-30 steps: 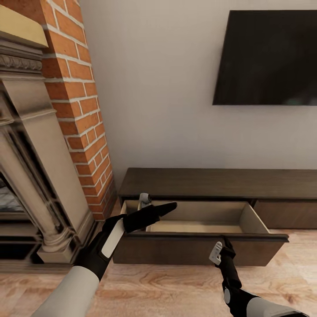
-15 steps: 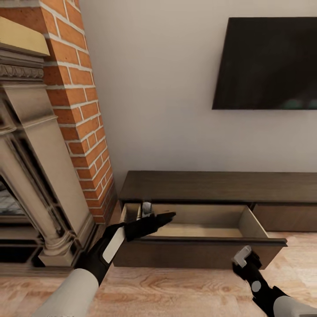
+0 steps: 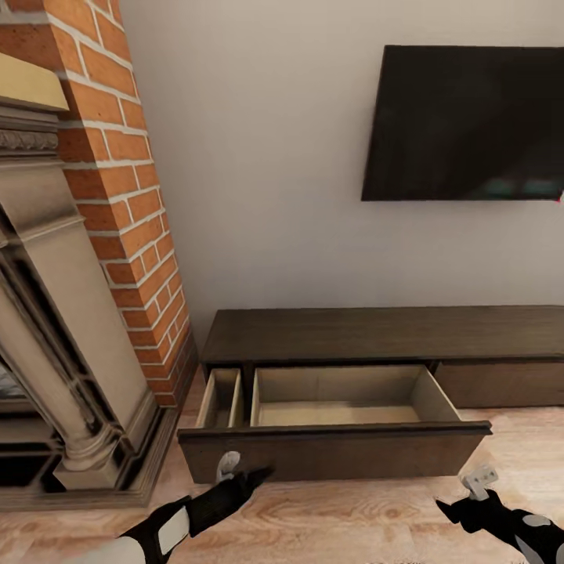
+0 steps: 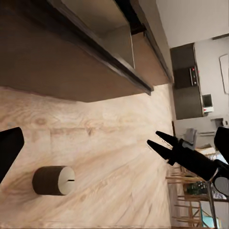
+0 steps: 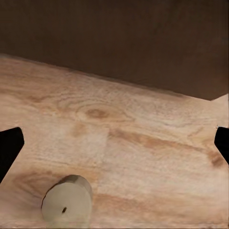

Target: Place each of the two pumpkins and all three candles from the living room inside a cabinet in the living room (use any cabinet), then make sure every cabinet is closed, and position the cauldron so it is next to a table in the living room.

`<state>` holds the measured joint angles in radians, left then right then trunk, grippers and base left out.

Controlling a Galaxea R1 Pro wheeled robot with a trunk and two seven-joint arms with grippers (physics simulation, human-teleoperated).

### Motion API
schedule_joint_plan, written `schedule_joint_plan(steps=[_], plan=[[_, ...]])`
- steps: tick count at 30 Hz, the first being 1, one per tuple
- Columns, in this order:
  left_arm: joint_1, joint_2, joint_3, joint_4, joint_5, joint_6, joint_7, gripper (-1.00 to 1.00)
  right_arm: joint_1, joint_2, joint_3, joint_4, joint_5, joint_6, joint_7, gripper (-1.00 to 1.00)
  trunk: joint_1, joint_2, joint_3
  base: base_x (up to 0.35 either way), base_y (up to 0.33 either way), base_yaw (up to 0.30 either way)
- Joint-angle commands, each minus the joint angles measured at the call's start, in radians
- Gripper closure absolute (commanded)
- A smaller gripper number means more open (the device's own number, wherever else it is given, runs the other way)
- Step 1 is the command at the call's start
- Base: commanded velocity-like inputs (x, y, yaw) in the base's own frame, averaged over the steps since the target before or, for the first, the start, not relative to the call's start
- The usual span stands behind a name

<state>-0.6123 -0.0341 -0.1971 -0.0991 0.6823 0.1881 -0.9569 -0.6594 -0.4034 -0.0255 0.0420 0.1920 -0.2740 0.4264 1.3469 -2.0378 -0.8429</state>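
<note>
The long dark-brown cabinet (image 3: pixel 376 333) stands against the wall, with its left drawer (image 3: pixel 337 454) pulled out and showing a bare pale bottom. My left gripper (image 3: pixel 262 474) hangs low in front of the drawer front, above the floor. A stubby brown candle (image 3: pixel 228 464) stands on the floor below, and in the left wrist view this candle (image 4: pixel 53 180) shows near one finger (image 4: pixel 9 150). My right gripper (image 3: pixel 442 507) is low at the right with nothing in it. That candle (image 5: pixel 67 202) shows its wick end in the right wrist view. Pumpkins, cauldron and table are out of view.
A brick column (image 3: pixel 133 219) and a stone fireplace surround (image 3: pixel 47 329) stand close on the left. A dark TV (image 3: pixel 470 125) hangs above the cabinet. Wooden floor (image 3: pixel 352 517) lies between me and the drawer. Kitchen units and chairs (image 4: pixel 191 191) show far off.
Both arms have drawn back and down from the drawer. The left one was over the drawer's left end. The whole view has shifted too.
</note>
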Motion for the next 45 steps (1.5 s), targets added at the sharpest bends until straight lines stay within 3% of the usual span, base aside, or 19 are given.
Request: schedule_joint_plan(steps=[1,14,22,29,33,35,36,44,45], plan=[[0.012,0.001,0.004,0.009,0.002,-0.008,-0.005,-1.0,0.001,0.0,-0.001,0.007,-0.001,-0.002,0.0,-1.0,0.0,0.0,0.001,0.0,0.0,-0.227],[0.051,0.005,0.004,0.028,-0.001,-0.022,-0.05,-1.0,0.017,0.006,-0.001,0.018,0.0,-0.007,-0.01,-1.0,0.0,0.0,0.016,-0.253,0.0,-0.23],[0.054,0.006,0.005,0.058,-0.001,-0.028,-0.013,-1.0,0.024,0.011,0.0,0.019,0.0,-0.007,-0.011,-1.0,0.0,0.0,0.023,-0.332,0.0,-0.236],[0.054,0.037,0.01,0.138,0.004,-0.104,-0.001,-1.0,0.035,0.012,0.001,0.018,0.0,-0.008,-0.012,-1.0,-0.015,0.028,0.04,-0.106,0.0,-0.174],[0.054,0.035,0.009,0.147,0.003,-0.109,0.146,-1.0,0.049,0.026,0.002,0.019,0.008,-0.005,-0.015,-1.0,-0.031,0.056,0.053,-0.003,0.0,-0.009],[0.054,0.031,0.009,0.148,0.003,-0.11,0.244,-1.0,0.064,0.044,0.002,0.019,0.01,-0.003,-0.015,-1.0,-0.038,0.07,0.059,-0.001,0.0,-0.002],[0.054,0.029,0.008,0.148,0.003,-0.111,0.328,-1.0,0.076,0.055,0.003,0.019,0.014,-0.002,-0.015,-1.0,-0.042,0.077,0.062,0.0,0.0,0.0],[0.074,0.028,0.008,0.15,0.003,-0.111,0.51,-1.0,0.098,0.091,0.007,0.02,0.054,-0.004,-0.015,-1.0,-0.073,0.133,0.088,0.0,0.0,0.0],[0.077,0.027,0.008,0.15,0.003,-0.111,0.543,-1.0,0.102,0.105,0.006,0.022,0.055,-0.001,-0.015,-1.0,-0.077,0.14,0.091,0.0,0.0,0.0]])
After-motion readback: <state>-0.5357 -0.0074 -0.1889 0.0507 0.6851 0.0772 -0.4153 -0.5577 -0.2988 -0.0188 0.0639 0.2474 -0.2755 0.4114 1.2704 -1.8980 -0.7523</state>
